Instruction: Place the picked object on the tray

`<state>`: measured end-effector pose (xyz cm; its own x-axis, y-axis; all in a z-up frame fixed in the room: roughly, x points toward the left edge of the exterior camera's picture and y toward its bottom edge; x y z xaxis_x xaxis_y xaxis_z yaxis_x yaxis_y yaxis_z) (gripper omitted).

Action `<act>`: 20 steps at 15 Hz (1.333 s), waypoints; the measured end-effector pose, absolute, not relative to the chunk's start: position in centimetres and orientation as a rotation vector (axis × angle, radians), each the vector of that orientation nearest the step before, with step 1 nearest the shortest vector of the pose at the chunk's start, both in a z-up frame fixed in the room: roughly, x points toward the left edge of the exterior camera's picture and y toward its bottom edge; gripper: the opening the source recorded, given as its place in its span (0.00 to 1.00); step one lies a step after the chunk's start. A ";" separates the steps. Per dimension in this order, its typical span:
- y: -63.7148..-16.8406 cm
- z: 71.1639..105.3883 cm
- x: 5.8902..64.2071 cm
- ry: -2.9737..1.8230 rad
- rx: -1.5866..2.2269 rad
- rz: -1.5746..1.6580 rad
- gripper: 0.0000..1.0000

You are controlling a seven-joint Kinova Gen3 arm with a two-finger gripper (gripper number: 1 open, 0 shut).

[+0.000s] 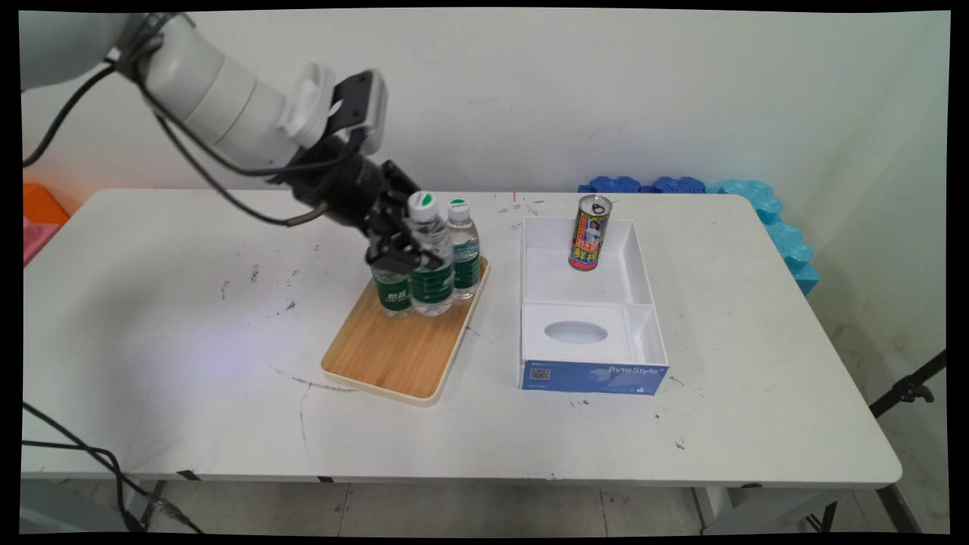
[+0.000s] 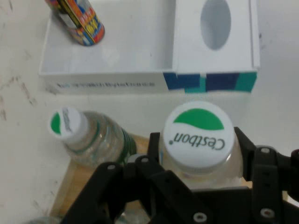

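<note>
Clear plastic with a green label and white-green cap: that bottle (image 1: 430, 257) is held up in the air over the far end of the tray (image 1: 394, 356), and the gripper (image 1: 400, 253) is sitting clamped on it. Two more bottles (image 1: 463, 250) are crowding right beside it. To the right, a white box (image 1: 643, 288) is holding a can (image 1: 590, 232) in its far compartment.

We saw a white table (image 1: 189, 363), scuffed with dark marks, against a plain pale wall (image 1: 606, 91). Blue foam mats (image 1: 780, 227) stood between its far right edge and the wall. An orange and pink object (image 1: 39, 216) sat at far left. A black stand leg (image 1: 908, 390) crossed the tiled floor (image 1: 530, 515) at right.
</note>
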<state>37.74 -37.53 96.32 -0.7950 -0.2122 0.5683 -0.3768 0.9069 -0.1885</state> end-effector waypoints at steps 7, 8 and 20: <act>-36.4 92.2 39.7 -2.544 0.393 0.385 0.00; -36.4 91.5 39.6 -2.545 0.395 0.386 0.00; -36.7 86.6 38.4 -2.539 0.424 0.391 1.00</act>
<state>38.37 -36.66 86.60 -0.8094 -0.2186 0.5451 -0.3724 0.9087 -0.1885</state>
